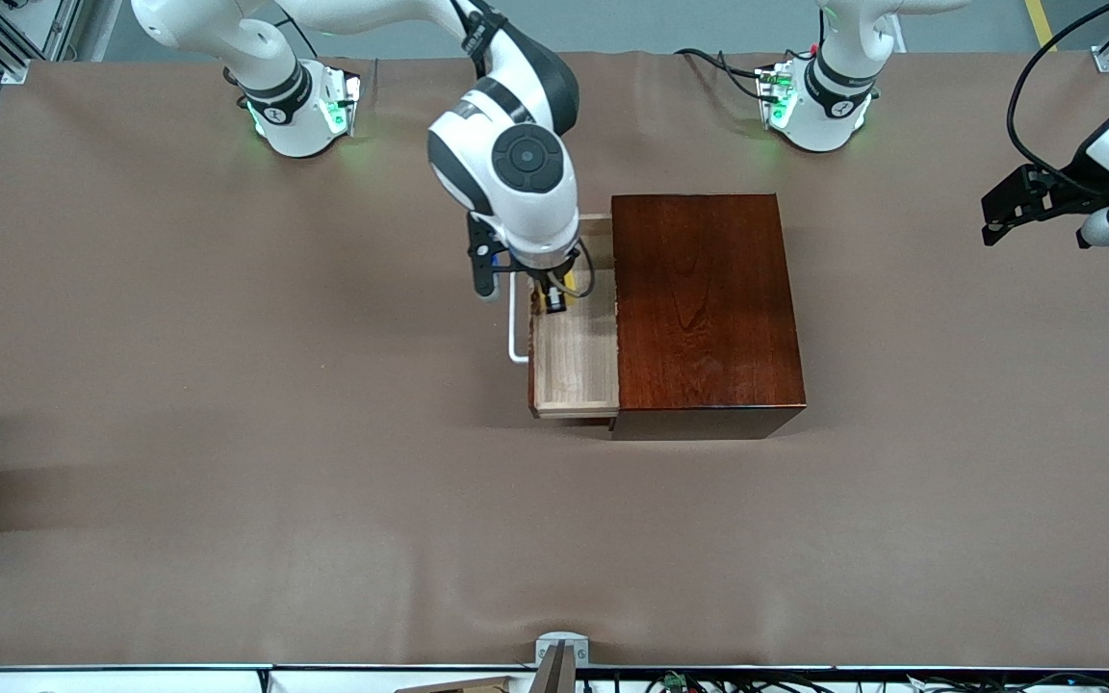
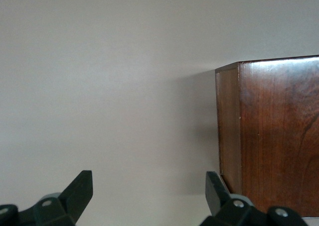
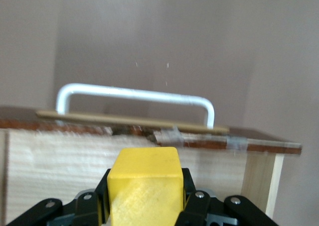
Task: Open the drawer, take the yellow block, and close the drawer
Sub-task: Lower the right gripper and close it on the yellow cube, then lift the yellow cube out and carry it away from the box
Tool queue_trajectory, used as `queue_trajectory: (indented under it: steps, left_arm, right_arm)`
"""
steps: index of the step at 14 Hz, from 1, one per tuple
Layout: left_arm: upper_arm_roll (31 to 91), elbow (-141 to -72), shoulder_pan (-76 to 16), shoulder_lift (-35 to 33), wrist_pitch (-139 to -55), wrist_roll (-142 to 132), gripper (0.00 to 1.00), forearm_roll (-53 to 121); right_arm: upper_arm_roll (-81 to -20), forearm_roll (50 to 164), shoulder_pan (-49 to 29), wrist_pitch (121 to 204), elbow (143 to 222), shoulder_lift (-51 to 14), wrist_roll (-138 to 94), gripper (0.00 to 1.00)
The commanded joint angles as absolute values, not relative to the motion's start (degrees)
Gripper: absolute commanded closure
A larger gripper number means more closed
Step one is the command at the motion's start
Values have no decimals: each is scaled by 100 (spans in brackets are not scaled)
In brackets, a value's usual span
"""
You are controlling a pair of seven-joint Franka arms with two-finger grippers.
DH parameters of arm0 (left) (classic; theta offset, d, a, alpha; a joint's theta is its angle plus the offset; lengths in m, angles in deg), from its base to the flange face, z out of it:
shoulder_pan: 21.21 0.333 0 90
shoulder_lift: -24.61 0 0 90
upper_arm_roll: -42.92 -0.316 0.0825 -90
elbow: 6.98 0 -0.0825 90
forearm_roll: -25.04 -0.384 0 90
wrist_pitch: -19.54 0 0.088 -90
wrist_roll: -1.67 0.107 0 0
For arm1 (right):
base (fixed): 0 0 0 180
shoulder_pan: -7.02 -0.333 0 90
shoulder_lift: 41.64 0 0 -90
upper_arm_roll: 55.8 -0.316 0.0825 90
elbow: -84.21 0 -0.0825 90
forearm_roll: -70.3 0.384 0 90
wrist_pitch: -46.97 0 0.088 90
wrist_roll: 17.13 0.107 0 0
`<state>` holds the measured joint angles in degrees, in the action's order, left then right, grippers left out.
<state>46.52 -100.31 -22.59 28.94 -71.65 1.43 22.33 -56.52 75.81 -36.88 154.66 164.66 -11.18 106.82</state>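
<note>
The drawer (image 1: 579, 371) stands pulled out of the reddish-brown wooden box (image 1: 704, 308), toward the right arm's end of the table, with its white loop handle (image 1: 514, 327) leading. My right gripper (image 1: 554, 298) reaches down into the open tray and is shut on the yellow block (image 1: 569, 282). In the right wrist view the yellow block (image 3: 144, 186) fills the space between the black fingers (image 3: 102, 196), facing the drawer's inner front wall (image 3: 60, 156) and handle (image 3: 134, 94). My left gripper (image 1: 990, 223) waits open in the air past the box (image 2: 274, 136), with nothing between its fingers (image 2: 82, 186).
Brown cloth covers the whole table (image 1: 227, 433). The two arm bases (image 1: 304, 111) stand along the edge farthest from the front camera. A small metal fitting (image 1: 559, 650) sits at the nearest table edge.
</note>
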Motion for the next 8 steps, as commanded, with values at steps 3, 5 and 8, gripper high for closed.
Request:
queue_trajectory:
  steps: [3,5,8]
  left_arm:
    - [4688,-9980,-2192,2962,-7133,273,0,2267]
    - [4688,-9927,-2201,2927,-7160,255,0,2275]
    - [4688,-9927,-2218,2918,-7195,238,0,2267]
  right_arm:
    - [-5703,8119,-2974,14691,16392,-1596,9443,100]
    - [-5677,8111,-2815,14288,16453,-1833,8741,100]
    - [-5686,8111,-2253,13743,16498,-2071,7942,100]
